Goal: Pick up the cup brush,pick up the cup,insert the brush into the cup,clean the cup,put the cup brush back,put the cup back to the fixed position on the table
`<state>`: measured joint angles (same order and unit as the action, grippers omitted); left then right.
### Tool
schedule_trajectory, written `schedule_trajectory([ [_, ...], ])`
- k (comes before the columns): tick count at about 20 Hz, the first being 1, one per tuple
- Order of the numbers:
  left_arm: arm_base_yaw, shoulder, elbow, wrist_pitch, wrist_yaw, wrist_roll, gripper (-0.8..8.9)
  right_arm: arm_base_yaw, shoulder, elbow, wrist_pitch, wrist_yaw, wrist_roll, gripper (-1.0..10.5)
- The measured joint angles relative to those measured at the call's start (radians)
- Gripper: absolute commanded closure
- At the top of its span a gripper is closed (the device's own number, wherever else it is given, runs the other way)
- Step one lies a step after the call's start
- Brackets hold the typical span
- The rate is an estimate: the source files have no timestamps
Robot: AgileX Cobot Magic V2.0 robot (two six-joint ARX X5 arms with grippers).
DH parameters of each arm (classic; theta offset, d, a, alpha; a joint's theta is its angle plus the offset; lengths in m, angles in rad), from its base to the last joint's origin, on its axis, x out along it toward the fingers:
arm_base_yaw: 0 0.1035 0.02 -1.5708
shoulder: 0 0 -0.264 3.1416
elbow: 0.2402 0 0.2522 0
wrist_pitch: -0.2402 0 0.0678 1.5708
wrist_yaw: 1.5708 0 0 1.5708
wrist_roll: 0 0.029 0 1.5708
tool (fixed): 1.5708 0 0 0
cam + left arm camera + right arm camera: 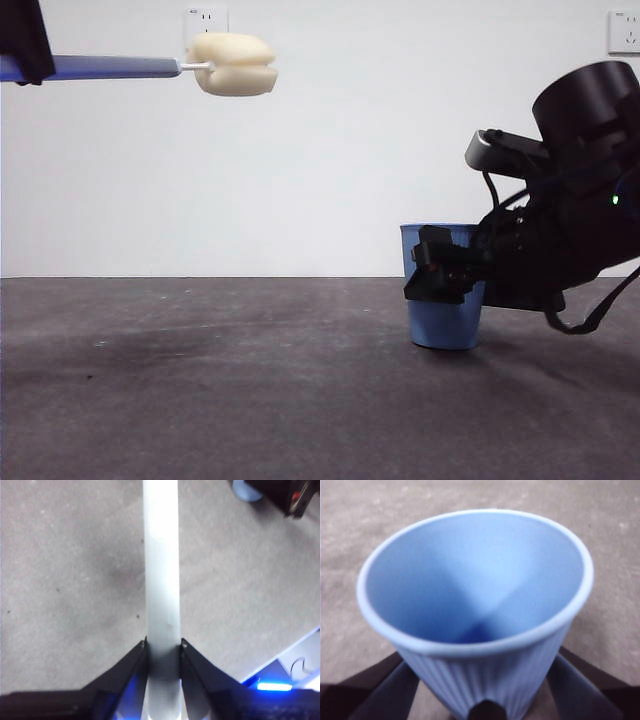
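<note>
My left gripper (25,40) is high at the upper left, shut on the grey-white handle of the cup brush (235,65). The brush lies level in the air, its cream sponge head pointing right. In the left wrist view the jaws (163,642) clamp the handle (161,570). The blue ribbed cup (445,325) stands upright on the table (200,400) at the right. My right gripper (445,265) reaches in from the right with its jaws against both sides of the cup. The right wrist view looks into the empty cup (475,580) between the jaws (480,690).
A white wall stands behind the table, with a socket (205,20) behind the sponge head and another (623,32) at the top right. The left wrist view shows the cup (247,490) and the right arm (287,495) far off.
</note>
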<state>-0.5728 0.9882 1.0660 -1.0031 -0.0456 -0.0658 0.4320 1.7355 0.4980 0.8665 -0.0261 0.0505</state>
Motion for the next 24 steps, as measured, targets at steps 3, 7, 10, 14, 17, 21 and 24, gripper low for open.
schedule_trajectory([
  [3,0.000,0.021,0.000,-0.027,0.000,0.055,8.22,0.011,-0.133,0.000,-0.167,0.003,-0.047,9.6],
  [7,0.000,0.079,0.000,-0.026,0.000,0.144,8.22,0.044,-0.341,0.039,-0.525,0.054,-0.157,9.6],
  [10,0.000,0.131,0.000,-0.026,0.002,0.219,8.22,0.088,-0.410,0.130,-0.843,0.166,-0.277,9.6],
  [14,-0.004,0.176,0.000,-0.037,0.066,0.331,8.22,0.146,-0.410,0.244,-1.143,0.328,-0.463,9.6],
  [17,-0.032,0.200,0.000,-0.042,0.076,0.374,8.22,0.193,-0.410,0.288,-1.220,0.449,-0.635,9.6],
  [21,-0.090,0.218,0.000,-0.045,0.093,0.396,8.22,0.235,-0.410,0.295,-1.248,0.526,-0.802,9.6],
  [24,-0.126,0.245,0.000,-0.045,0.094,0.398,8.22,0.266,-0.410,0.295,-1.248,0.546,-0.874,9.6],
])
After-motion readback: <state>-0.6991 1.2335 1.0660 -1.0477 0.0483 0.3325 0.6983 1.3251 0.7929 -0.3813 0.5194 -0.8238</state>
